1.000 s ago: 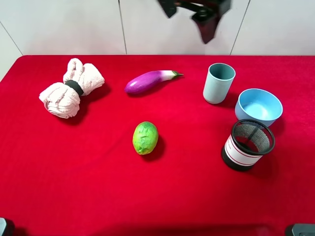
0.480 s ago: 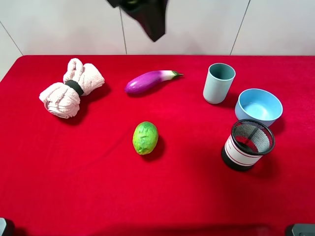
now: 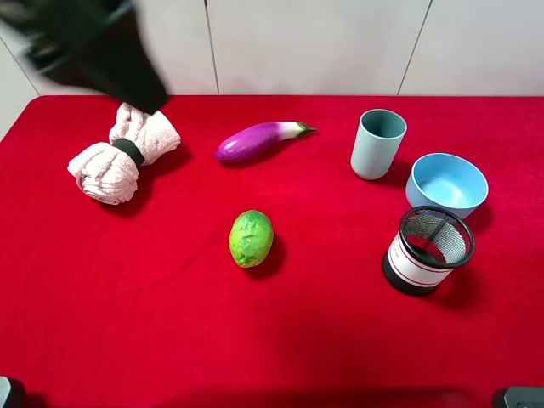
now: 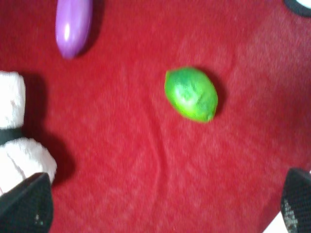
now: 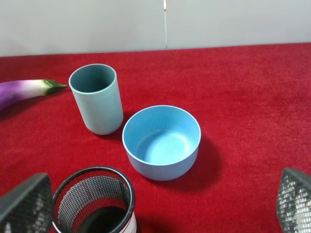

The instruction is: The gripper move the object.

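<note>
Exterior high view shows the left gripper (image 3: 93, 53) as a dark blur at the far left corner, fingers unreadable. Right gripper's fingers (image 5: 26, 204) are spread, half cropped. Cup (image 3: 378, 143) stands upright near the far right edge.

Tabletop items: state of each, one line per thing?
Tumbler cup: upright, empty, not gripped.
Blue bowl: upright, empty.
Mesh cup: upright; contents cannot tell.
Eggplant: lying on its side.
Lime: lying loose on the cloth.
Towel: rolled, bound by a dark band.
Left gripper: open, holding nothing.
Right gripper: open, holding nothing.
</note>
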Motion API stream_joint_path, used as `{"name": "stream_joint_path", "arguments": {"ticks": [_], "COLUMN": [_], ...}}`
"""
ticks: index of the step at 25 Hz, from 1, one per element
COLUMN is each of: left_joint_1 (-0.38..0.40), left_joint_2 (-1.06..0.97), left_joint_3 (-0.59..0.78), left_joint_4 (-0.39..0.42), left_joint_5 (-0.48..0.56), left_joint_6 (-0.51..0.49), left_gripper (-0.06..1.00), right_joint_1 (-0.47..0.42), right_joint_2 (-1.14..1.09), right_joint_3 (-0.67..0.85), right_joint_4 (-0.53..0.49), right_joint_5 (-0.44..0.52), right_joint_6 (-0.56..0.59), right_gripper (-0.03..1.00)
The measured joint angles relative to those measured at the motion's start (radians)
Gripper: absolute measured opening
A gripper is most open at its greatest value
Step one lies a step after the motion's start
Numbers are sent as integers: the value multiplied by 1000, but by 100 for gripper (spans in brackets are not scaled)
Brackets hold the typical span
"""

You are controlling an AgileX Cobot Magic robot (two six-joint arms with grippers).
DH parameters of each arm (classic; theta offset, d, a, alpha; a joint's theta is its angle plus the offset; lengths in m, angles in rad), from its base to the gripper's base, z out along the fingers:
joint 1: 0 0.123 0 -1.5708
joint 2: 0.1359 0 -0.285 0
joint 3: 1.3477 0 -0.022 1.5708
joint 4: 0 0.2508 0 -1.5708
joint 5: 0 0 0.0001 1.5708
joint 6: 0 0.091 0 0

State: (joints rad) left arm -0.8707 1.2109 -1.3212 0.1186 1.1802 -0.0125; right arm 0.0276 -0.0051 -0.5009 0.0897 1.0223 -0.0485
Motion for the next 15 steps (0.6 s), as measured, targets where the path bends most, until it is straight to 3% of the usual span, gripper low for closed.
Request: {"name": "stream_joint_path", "arguments": {"ticks": [9, 15], "left_joint_1": [0, 23], "left_joint_2": [-335, -534], "left_joint_3": [227, 361], "left_joint_4": [13, 30], "left_joint_5": [1, 1], "left_joint_6": [-1, -69], "left_gripper": [92, 92], "right_joint_1": [0, 0], "right_joint_2": [0, 0], "right_joint_3": [0, 0], "right_joint_4": [0, 0], "right_joint_5": [0, 0], "right_joint_6": [0, 0], "right_gripper": [69, 69]}}
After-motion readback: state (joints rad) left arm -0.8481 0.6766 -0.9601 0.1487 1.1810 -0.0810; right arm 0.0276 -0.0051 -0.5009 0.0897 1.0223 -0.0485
